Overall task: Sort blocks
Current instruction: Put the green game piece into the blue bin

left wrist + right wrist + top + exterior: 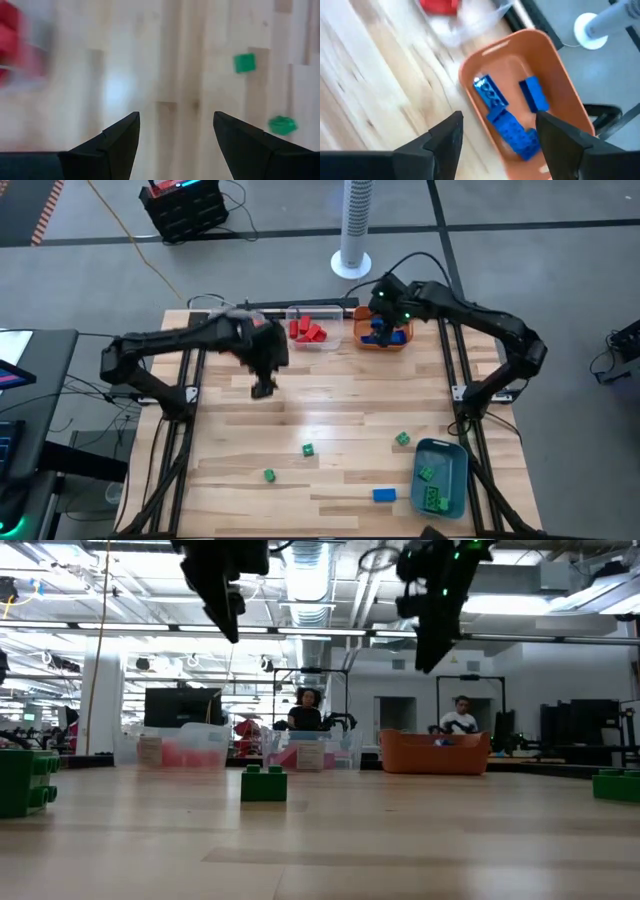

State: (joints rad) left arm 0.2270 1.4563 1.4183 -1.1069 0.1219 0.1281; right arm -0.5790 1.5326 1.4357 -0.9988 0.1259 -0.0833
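Note:
Loose green blocks lie flat on the table (308, 449) (269, 475) (402, 439), and a blue block (384, 495) lies near the near edge. My left gripper (263, 387) hangs open above bare wood in front of the clear bin; its wrist view (175, 117) shows two green blocks (245, 63) (282, 125) ahead. My right gripper (384, 318) is open and holds nothing above the orange bin (555, 65), where several blue blocks (512, 131) lie. Red blocks (308, 331) sit in the clear bin.
A blue-grey bin (455, 465) holding green blocks (433, 500) stands at the near right corner. The clear bin (330, 340) and the orange bin (398, 343) stand side by side at the far edge. Bare wood stretches across the table's middle and left. People sit in the room beyond.

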